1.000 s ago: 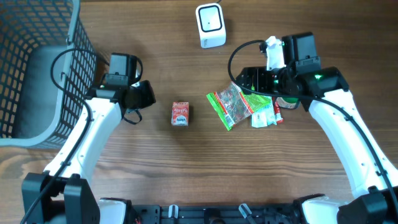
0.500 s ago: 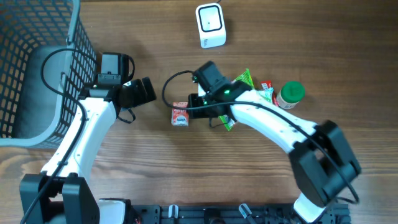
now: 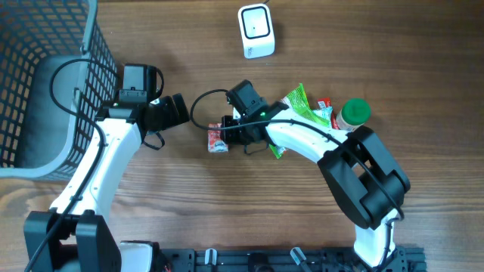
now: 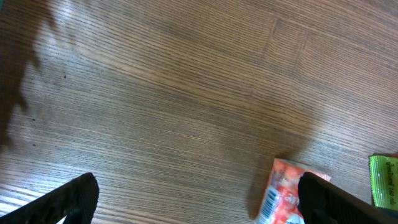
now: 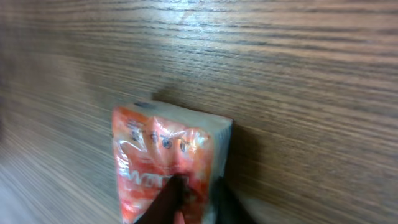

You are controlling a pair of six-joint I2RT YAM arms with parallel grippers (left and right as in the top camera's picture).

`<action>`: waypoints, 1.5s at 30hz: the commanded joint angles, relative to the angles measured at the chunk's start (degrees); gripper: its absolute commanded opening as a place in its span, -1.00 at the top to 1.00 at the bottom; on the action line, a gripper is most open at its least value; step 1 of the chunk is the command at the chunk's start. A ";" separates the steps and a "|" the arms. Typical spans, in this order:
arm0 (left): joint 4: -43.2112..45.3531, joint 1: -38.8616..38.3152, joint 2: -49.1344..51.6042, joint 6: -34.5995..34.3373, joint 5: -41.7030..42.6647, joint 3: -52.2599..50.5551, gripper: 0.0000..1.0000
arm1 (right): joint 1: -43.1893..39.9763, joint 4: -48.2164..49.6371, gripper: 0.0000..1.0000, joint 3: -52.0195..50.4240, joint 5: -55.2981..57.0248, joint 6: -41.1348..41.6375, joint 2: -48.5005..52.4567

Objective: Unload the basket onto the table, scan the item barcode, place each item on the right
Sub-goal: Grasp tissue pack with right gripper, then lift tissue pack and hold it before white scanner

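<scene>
the wooden table holds everything, with a grey mesh basket filling its far left corner. the left arm lies along the basket side and its gripper is spread wide over bare wood, holding nothing; its own camera shows the two fingers far apart with the packet just beyond the right one. the right arm stretches across the middle, its gripper down at the right end of the packet. the white scanner stands at the far edge, well apart from both arms. a green-capped bottle and some green packs sit to the right, untouched. the small red packet lies flat on the wood between the two grippers, with a barcode showing on its side. in the right wrist view the dark fingertips are drawn nearly together on the packet's near edge, seemingly pinching it. by my reading the grasp is only just being made: lifting, carrying the packet to the scanner and showing the barcode are all left to do.
</scene>
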 commanded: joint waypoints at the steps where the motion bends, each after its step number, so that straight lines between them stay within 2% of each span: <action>1: 0.13 0.20 0.46 0.50 -0.57 0.31 -1.00 | -0.02 -2.27 0.91 -0.35 1.86 0.96 3.76; 4: 0.11 0.20 0.46 0.50 -0.57 0.31 -1.00 | -2.58 -3.02 0.92 -0.26 -1.92 0.44 1.44; 5: 0.11 0.20 0.46 0.48 -0.57 0.31 -1.00 | -4.94 -4.09 0.92 -0.22 -10.19 -4.48 -0.87; 6: 0.11 0.20 0.46 0.48 -0.57 0.31 -1.00 | -7.82 -4.96 0.92 -0.22 -20.24 -12.79 -3.65; 9: 0.11 0.20 0.46 0.48 -0.57 0.31 -1.00 | -15.23 -12.85 0.91 -0.22 -31.06 -24.83 -10.75; 10: 0.11 0.20 0.46 0.48 -0.59 0.31 -1.00 | -18.05 -15.80 0.91 -0.22 -36.92 -30.27 -13.14; 11: 0.11 0.20 0.46 0.50 -0.59 0.31 -1.00 | -22.18 -20.24 0.92 -0.22 -47.47 -38.32 -16.02; 15: 0.11 0.20 0.46 0.50 -0.57 0.31 -0.99 | -29.55 -29.83 0.91 -0.22 -65.24 -53.09 -19.08; 19: 0.11 0.20 0.46 0.50 -0.57 0.31 -1.00 | -31.12 -31.08 0.91 -0.24 -74.86 -55.82 -19.10; 22: 0.11 0.20 0.46 0.50 -0.59 0.31 -1.00 | -31.10 -30.95 0.92 -0.24 -74.69 -56.04 -19.10; 24: 0.11 0.20 0.46 0.48 -0.59 0.31 -1.00 | -31.10 -30.32 0.91 -0.24 -70.38 -55.98 -19.08; 27: 0.11 0.20 0.46 0.50 -0.59 0.31 -1.00 | -29.73 -30.01 0.91 -0.26 -51.15 -51.67 -19.06; 28: 0.11 0.20 0.46 0.50 -0.59 0.31 -1.00 | -28.74 -28.92 0.91 -0.31 -44.17 -47.84 -19.06; 29: 0.11 0.20 0.46 0.50 -0.59 0.31 -1.00 | -26.88 -26.23 0.91 -0.31 -31.26 -39.65 -19.06; 31: 0.11 0.20 0.46 0.50 -0.59 0.31 -1.00 | -24.11 -22.82 0.91 -0.31 -13.03 -31.04 -19.06; 32: 0.11 0.20 0.46 0.50 -0.57 0.31 -1.00 | -22.67 -20.63 0.92 -0.22 -6.03 -28.48 -19.08; 33: 0.11 0.20 0.46 0.50 -0.59 0.31 -1.00 | -21.94 -19.87 0.92 0.96 -4.31 -28.02 -19.08; 34: 0.11 0.20 0.46 0.50 -0.57 0.31 -1.00 | -21.73 -21.55 0.92 4.48 -3.34 -27.28 -19.08; 35: 0.11 0.20 0.46 0.50 -0.59 0.31 -1.00 | -21.73 -28.61 0.92 12.87 1.05 -26.84 -19.06; 39: 0.11 0.20 0.46 0.48 -0.57 0.31 -1.00 | -20.46 -44.96 0.92 34.69 14.67 -24.65 -18.43; 41: 0.11 0.20 0.46 0.50 -0.57 0.31 -1.00 | -19.76 -49.64 0.92 42.58 20.81 -23.89 -17.38; 43: 0.11 0.20 0.46 0.50 -0.57 0.31 -1.00 | -18.82 -47.93 0.91 46.07 26.67 -23.39 -15.93; 45: 0.11 0.20 0.46 0.48 -0.57 0.31 -1.00 | -16.98 -42.18 0.91 46.05 31.08 -25.11 -13.75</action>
